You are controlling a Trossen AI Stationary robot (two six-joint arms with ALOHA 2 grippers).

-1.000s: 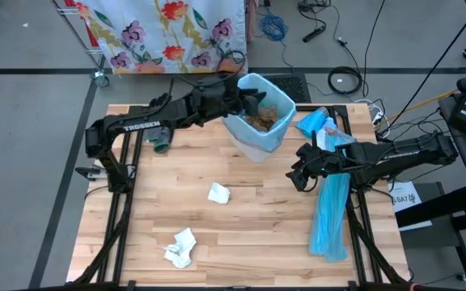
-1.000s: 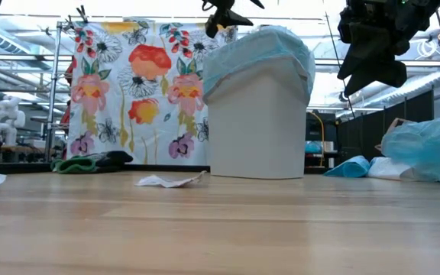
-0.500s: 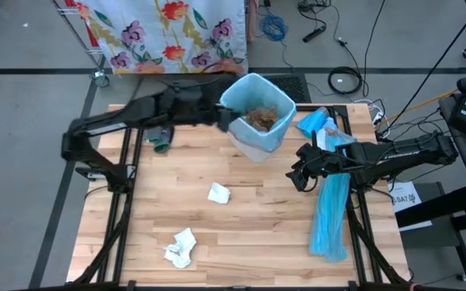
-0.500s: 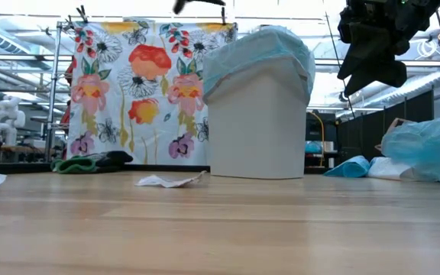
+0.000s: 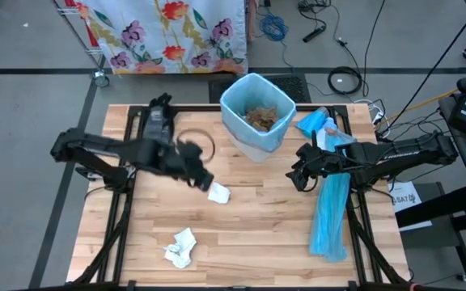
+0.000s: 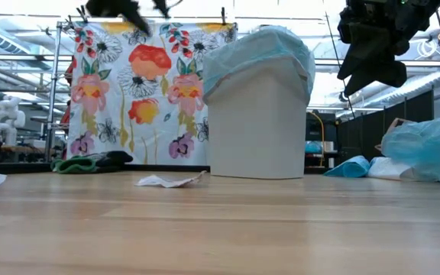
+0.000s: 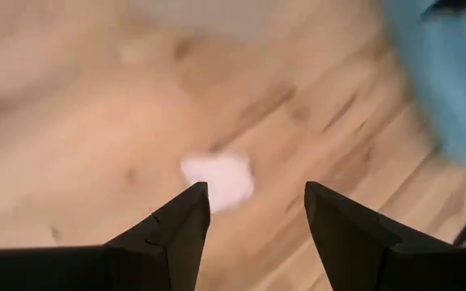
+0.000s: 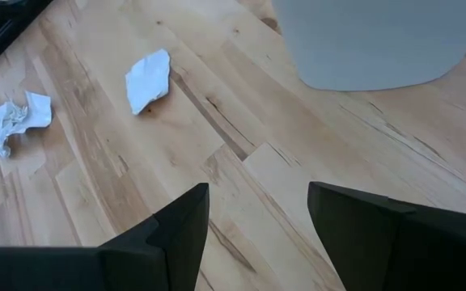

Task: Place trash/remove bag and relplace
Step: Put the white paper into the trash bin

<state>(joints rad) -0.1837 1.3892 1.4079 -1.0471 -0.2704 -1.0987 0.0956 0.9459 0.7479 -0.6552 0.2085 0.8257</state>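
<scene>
The left gripper [image 5: 203, 179] hangs over the middle of the table [image 5: 257, 242], its two dark fingers [image 7: 176, 234] spread apart with nothing between them, and it sits just beside a white wad [image 5: 218, 193] of tissue lying flat on the wood. Through the left wrist camera that wad [image 7: 218, 179] shows blurred just past the fingertips, not touching them. A second, more crumpled wad [image 5: 180, 247] lies nearer the front edge of the table, well apart from the first. The bin [image 5: 257, 115] stands at the back of the table, upright, lined with a pale-blue bag [image 6: 258, 53] folded over its rim, and brown paper [image 5: 259, 118] is piled inside it. The right gripper [image 5: 300, 175] waits above the table in front of the bin and to the right of it, fingers [image 8: 176, 234] also apart and empty; its wrist camera looks across bare wood to the bin's white wall [image 8: 370, 40] and both wads [image 8: 148, 79]. A long blue plastic strip [image 5: 330, 214] drapes along the right side of the table under the right arm, with more blue plastic and something white bunched near the bin. A dark cable loop hangs from the left arm above the wood left of the bin. Behind the table hangs a flowered cloth [image 6: 147, 92], with green and dark fabric [image 6: 90, 162] at its foot.
</scene>
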